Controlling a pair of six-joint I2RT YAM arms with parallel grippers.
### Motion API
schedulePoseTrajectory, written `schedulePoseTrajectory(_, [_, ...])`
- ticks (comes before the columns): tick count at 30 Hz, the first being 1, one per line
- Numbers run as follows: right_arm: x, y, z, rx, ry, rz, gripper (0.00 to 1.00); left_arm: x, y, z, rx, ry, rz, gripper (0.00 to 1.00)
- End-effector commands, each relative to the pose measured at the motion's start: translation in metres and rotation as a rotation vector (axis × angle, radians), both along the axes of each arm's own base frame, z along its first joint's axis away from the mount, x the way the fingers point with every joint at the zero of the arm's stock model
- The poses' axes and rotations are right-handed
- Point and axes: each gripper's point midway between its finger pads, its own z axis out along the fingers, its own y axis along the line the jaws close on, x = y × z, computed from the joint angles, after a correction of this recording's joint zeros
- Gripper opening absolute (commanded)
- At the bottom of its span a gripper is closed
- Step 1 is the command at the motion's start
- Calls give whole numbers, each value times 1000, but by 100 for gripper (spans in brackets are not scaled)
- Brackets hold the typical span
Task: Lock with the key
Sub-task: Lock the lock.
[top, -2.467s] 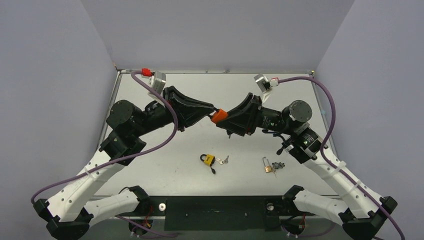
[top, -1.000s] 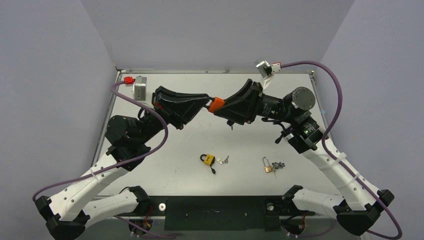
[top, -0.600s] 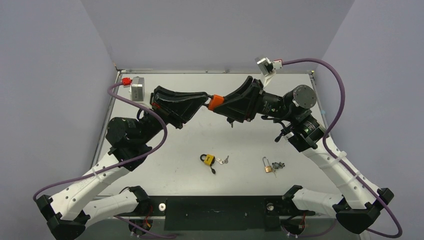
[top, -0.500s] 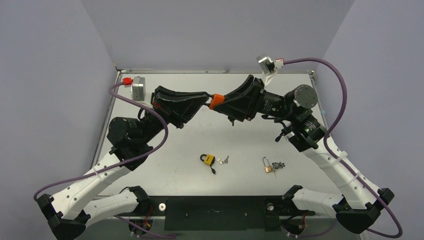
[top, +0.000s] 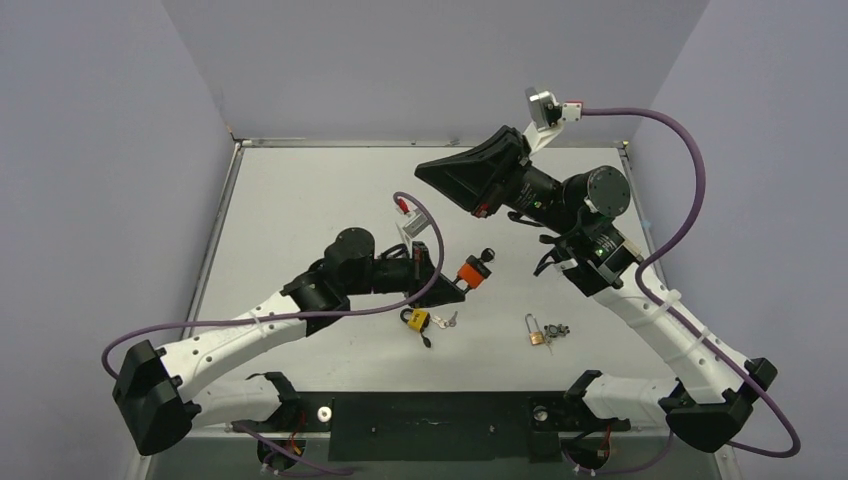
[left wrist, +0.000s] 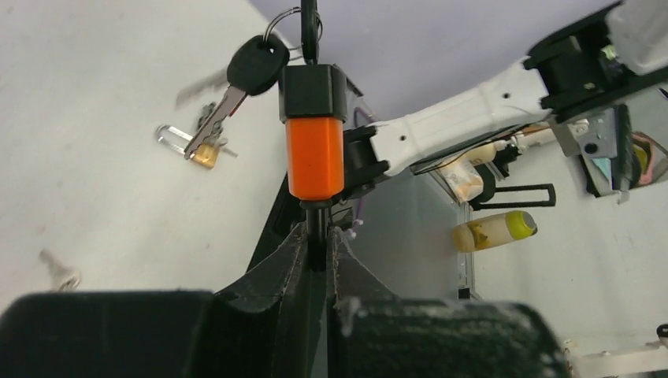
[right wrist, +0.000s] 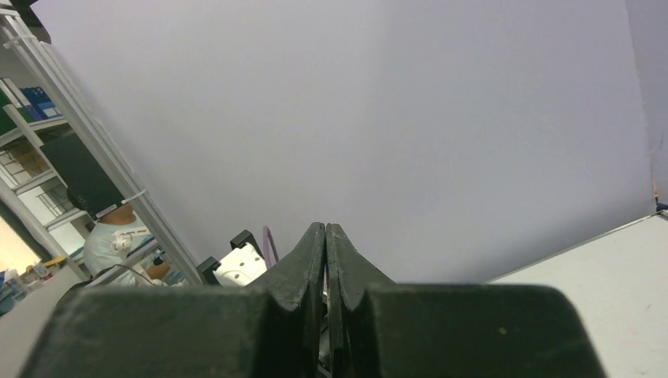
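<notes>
While our left claw (left wrist: 319, 236) clamps the lock (left wrist: 314, 157) by its shackle, a key (top: 487, 255) seems seated at its far end. Our right claw (right wrist: 325, 236), pressed together on nothing, points well away; next, we judge, it must come pinch that key and turn.

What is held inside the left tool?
The dark shackle of the orange padlock, pinched in the left tool. Its fingers cover the lower part of the shackle.
</notes>
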Motion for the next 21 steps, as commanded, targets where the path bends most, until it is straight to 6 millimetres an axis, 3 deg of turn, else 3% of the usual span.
schedulePoseTrajectory(1, [3, -11, 9, 22, -43, -79, 0, 11, 29, 55, -117, -68, 64, 0])
schedulePoseTrajectory(5, [27, -24, -19, -50, 16, -181, 0, 24, 53, 71, -140, -107, 113, 0])
schedulePoseTrajectory(6, [40, -36, -28, -63, 32, -227, 4, 23, 57, 71, -127, -107, 106, 0])
schedulePoseTrajectory(7, [47, -40, -45, -85, 62, -235, 18, 23, 59, 74, -123, -133, 101, 0])
schedulePoseTrajectory(8, [55, -56, -45, -79, 59, -282, 26, 20, 62, 71, -103, -127, 79, 0])
schedulePoseTrajectory(9, [58, -60, -58, -100, 73, -280, 42, 15, 63, 77, -101, -162, 47, 0])
schedulePoseTrajectory(10, [62, -73, -58, -101, 65, -310, 48, 12, 64, 79, -86, -167, 32, 0])
schedulePoseTrajectory(11, [61, -73, -68, -123, 65, -291, 59, 7, 66, 77, -69, -191, -3, 0])
schedulePoseTrajectory(13, [52, -79, -71, -143, 27, -270, 70, -1, 68, 77, -36, -214, -57, 0])
schedulePoseTrajectory(17, [29, -76, -79, -197, -41, -174, 81, -18, 73, 77, 23, -243, -158, 0])
schedulePoseTrajectory(21, [6, -70, -88, -228, -85, -64, 85, -33, 79, 76, 56, -239, -242, 0])
